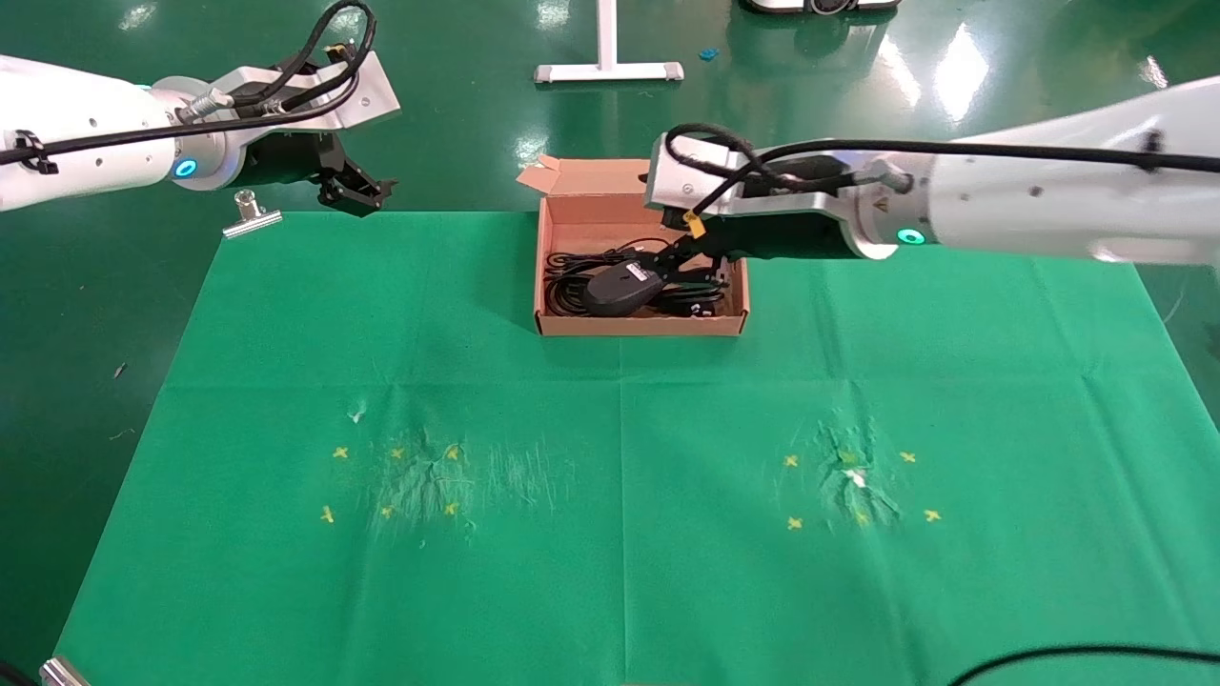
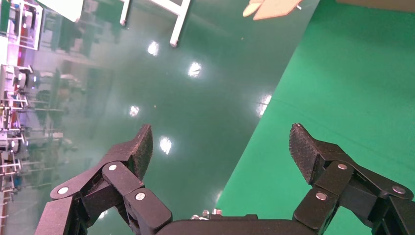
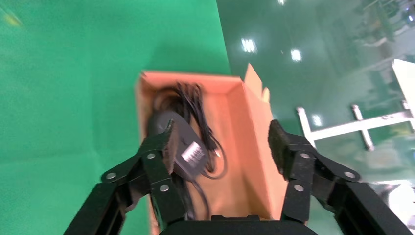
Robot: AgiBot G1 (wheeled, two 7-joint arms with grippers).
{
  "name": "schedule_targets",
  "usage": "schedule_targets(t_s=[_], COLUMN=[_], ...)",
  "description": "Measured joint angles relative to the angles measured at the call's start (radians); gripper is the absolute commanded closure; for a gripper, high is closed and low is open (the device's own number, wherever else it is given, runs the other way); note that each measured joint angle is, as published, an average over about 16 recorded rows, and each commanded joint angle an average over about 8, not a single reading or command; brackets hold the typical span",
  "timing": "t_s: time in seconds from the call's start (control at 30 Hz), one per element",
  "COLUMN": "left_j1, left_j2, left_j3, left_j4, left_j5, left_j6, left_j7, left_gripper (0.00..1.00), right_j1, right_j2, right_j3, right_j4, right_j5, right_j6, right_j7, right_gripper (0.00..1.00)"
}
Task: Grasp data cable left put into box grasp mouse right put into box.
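Observation:
The brown cardboard box stands at the back middle of the green cloth. Inside it, the black mouse lies belly up with a white label showing, on top of the coiled black data cable. My right gripper hangs open over the right half of the box, close beside the mouse. In the right wrist view the mouse lies by one finger of the right gripper, with the cable and the box wall beyond. My left gripper is open and empty over the cloth's back left edge; the left wrist view shows the same left gripper.
A metal clip holds the cloth's back left corner and another clip the front left corner. Yellow crosses and scuffed creases mark two patches on the front cloth. A white stand base is on the floor behind.

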Motion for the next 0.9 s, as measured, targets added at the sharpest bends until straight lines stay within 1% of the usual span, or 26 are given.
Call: schedule_targets(t_s=[0.9], left_j1=[0.000], left_j2=[0.000], left_j3=[0.000], left_j4=[0.000], left_j5=[0.000], left_j6=[0.000], left_j7=[0.000], left_gripper=[0.00], right_j1=[-0.271], right_j2=[0.270], right_j3=[0.164], right_j4=[0.175], right_j5=[0.508], right_j6=[-0.219], right_j7=[0.070], right_gripper=[0.00])
